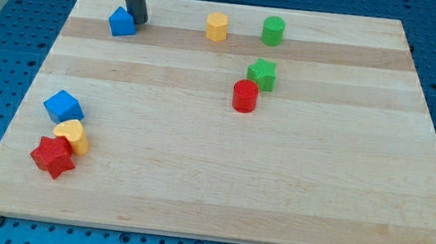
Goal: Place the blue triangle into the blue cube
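Note:
The blue triangle (122,23) lies near the top left corner of the wooden board (276,187). My tip (139,21) rests on the board right beside the triangle, touching or almost touching its right side. The blue cube (63,107) sits far below, near the board's left edge, well apart from the triangle.
A yellow heart-shaped block (72,136) and a red star (53,157) lie just below the blue cube. A yellow hexagon (217,27) and a green cylinder (273,30) sit at the top middle. A green star (262,74) touches a red cylinder (245,96).

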